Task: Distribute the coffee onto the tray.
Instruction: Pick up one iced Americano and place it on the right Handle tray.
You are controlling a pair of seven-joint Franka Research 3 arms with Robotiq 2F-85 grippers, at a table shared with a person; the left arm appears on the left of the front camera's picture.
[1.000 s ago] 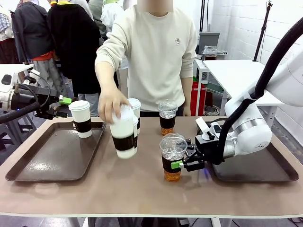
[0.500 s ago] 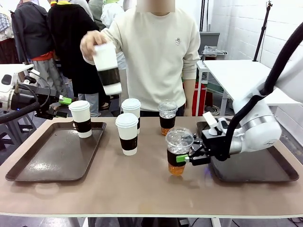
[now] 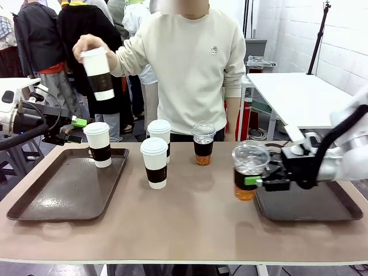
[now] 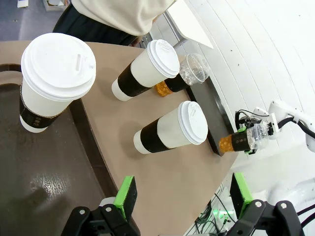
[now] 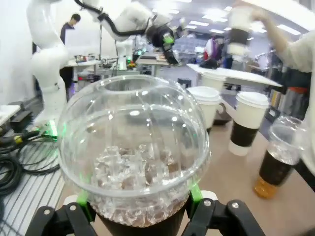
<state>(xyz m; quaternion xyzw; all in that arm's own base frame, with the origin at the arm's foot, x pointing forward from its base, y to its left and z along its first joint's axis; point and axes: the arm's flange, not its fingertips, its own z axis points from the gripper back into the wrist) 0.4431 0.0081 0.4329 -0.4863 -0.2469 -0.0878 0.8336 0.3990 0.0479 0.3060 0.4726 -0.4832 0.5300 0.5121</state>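
One iced coffee [image 3: 248,164], clamped in right gripper [image 3: 248,181], now carried over to right tray [image 3: 310,207] edge, set-down next; left gripper [image 4: 183,191] gapes empty.

The right arm [image 3: 348,164] is glossy white with rounded links, and a thick black cable [image 3: 338,137] runs along it. The right gripper [image 3: 250,181] is black with bright green pads (the left gripper [image 4: 183,196] matches, black knuckles included). The person [image 3: 195,75] wears a cream long-sleeved sweatshirt with a small chest emblem [image 3: 214,50].
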